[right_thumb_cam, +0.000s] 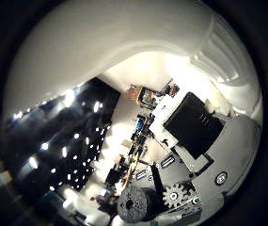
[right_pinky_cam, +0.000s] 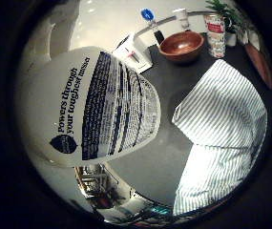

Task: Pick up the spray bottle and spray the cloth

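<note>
The white spray bottle (right_pinky_cam: 92, 109) fills much of the little finger side view, its printed back label turned to the palm. Its smooth white upper body (right_thumb_cam: 114, 42) covers much of the thumb side view. My right hand (right_thumb_cam: 194, 136) shows as black and white finger parts with a gear, lying against the bottle, so the hand is shut on it. The bottle hangs above the dark table (right_pinky_cam: 164, 157). A white cloth with thin green stripes (right_pinky_cam: 226, 129) lies spread on the table beside and beyond the bottle.
At the table's far side stand a brown wooden bowl (right_pinky_cam: 182, 46), a red and white can (right_pinky_cam: 215, 33), a potted plant (right_pinky_cam: 228, 16) and a small white cup (right_pinky_cam: 182, 18). A white box (right_pinky_cam: 133, 55) lies near the bowl. A blue object (right_pinky_cam: 147, 14) sits behind.
</note>
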{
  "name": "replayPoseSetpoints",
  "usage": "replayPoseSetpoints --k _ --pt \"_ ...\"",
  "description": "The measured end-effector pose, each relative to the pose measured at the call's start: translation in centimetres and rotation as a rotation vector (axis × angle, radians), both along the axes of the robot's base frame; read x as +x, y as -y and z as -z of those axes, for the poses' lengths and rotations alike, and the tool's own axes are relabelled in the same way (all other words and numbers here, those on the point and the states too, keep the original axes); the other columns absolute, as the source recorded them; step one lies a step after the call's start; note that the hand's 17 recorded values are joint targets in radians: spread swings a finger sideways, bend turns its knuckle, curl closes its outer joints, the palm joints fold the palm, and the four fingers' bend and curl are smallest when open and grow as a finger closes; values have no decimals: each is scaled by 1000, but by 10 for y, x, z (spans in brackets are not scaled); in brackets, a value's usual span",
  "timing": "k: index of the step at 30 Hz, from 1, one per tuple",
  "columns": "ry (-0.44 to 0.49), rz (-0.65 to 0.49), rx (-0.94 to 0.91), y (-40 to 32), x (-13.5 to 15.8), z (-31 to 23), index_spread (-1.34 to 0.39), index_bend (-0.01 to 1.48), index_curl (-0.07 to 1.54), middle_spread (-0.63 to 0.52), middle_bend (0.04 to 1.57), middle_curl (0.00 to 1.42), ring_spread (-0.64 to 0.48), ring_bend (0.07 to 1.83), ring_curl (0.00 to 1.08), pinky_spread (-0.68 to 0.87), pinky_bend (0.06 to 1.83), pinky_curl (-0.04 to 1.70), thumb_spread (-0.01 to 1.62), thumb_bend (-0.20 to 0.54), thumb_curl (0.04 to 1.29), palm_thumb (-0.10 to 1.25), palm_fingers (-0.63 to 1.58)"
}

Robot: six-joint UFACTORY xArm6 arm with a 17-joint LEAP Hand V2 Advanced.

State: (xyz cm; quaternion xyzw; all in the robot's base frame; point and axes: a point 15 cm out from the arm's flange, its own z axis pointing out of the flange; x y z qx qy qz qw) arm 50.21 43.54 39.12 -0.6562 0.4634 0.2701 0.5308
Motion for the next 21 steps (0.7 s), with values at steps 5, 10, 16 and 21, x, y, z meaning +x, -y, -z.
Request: replayPoseSetpoints --k 5,10,16,21 --pt "-27 -18 8 -15 -8 11 -294 1025 979 -258 1129 1116 -268 1319 900 -195 1069 1405 1205 -10 574 993 1061" --pt "-61 -36 5 -24 -13 30 -294 1026 979 -258 1128 1119 -268 1319 902 -196 1064 1418 1205 -10 583 998 1060" --pt "-117 -65 -12 -37 -22 65 -294 1025 979 -259 1126 1122 -269 1318 903 -197 1059 1426 1206 -10 587 997 1060" --pt "-155 -88 -4 -42 -29 80 -294 1025 979 -259 1124 1123 -269 1317 904 -198 1057 1431 1206 -10 589 997 1061"
